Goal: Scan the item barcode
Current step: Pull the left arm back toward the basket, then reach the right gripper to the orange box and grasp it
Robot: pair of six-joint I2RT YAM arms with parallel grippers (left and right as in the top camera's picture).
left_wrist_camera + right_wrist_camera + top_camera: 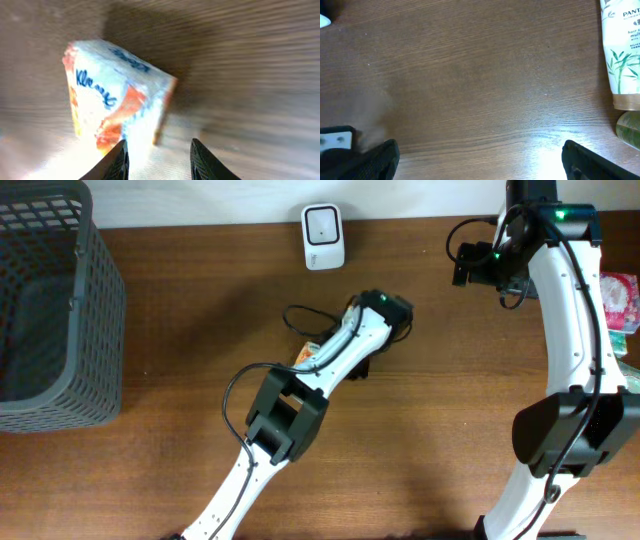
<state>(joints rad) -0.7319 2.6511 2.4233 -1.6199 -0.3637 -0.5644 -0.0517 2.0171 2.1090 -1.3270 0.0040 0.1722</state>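
The item is a small Kleenex tissue pack point(115, 100), white with orange patches and blue lettering, lying on the wooden table; the view is blurred. In the overhead view only a corner of the pack point(307, 353) shows beside the left arm. My left gripper point(159, 162) hovers just right of the pack, open, with a corner of the pack between its fingertips point(118, 161). The white barcode scanner point(323, 235) stands at the table's back edge. My right gripper point(482, 165) is wide open over bare wood, far to the right.
A dark mesh basket point(45, 310) stands at the far left. A white Pantene tube point(622, 55) and a green item point(630, 127) lie by the right gripper. A pink packet point(620, 300) sits at the right edge. A black cable point(305, 320) loops near the pack.
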